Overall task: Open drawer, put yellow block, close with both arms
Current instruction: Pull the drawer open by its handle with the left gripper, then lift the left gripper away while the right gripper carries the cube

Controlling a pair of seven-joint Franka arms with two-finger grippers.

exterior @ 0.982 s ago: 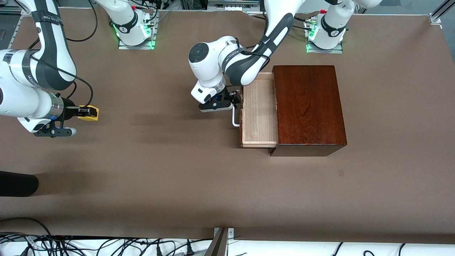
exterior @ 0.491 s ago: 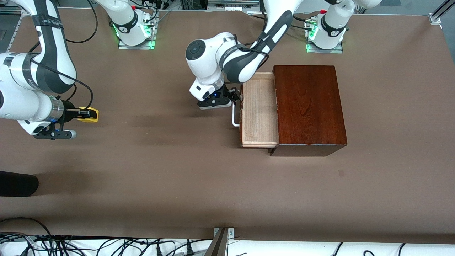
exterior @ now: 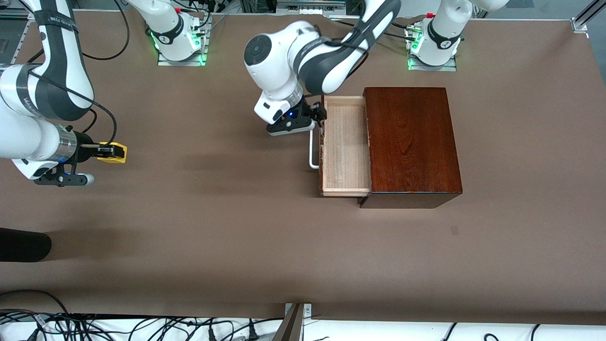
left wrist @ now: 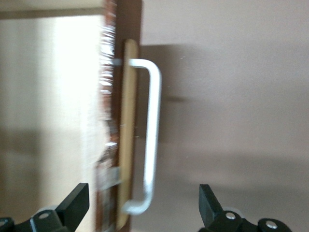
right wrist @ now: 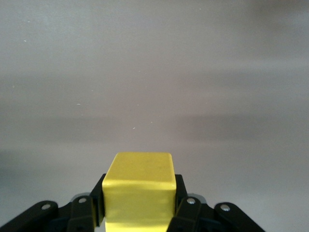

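The drawer (exterior: pixel 344 147) stands pulled out of the dark mahogany box (exterior: pixel 412 142), and its pale tray holds nothing. The white bar handle (exterior: pixel 312 152) runs along the drawer front. My left gripper (exterior: pixel 318 116) is open and hovers by the end of that front toward the robots' bases, holding nothing. In the left wrist view its black fingertips (left wrist: pixel 77 200) stand wide apart, with the handle (left wrist: pixel 153 135) and the drawer front (left wrist: pixel 128 121) seen between them. My right gripper (exterior: pixel 108 152) is shut on the yellow block (exterior: pixel 113 153) over bare table at the right arm's end. The block (right wrist: pixel 140 186) sits squeezed between the right gripper (right wrist: pixel 140 205) fingers.
A black rounded object (exterior: pixel 23 245) pokes in at the table's edge at the right arm's end. Cables (exterior: pixel 142 327) and a metal bracket (exterior: pixel 296 319) line the edge nearest the front camera. Brown table surface (exterior: pixel 213 213) lies between the block and the drawer.
My left gripper has drawn away from the handle's middle toward the robots' bases, staying open. The right gripper with the yellow block has drifted slightly toward the right arm's end of the table.
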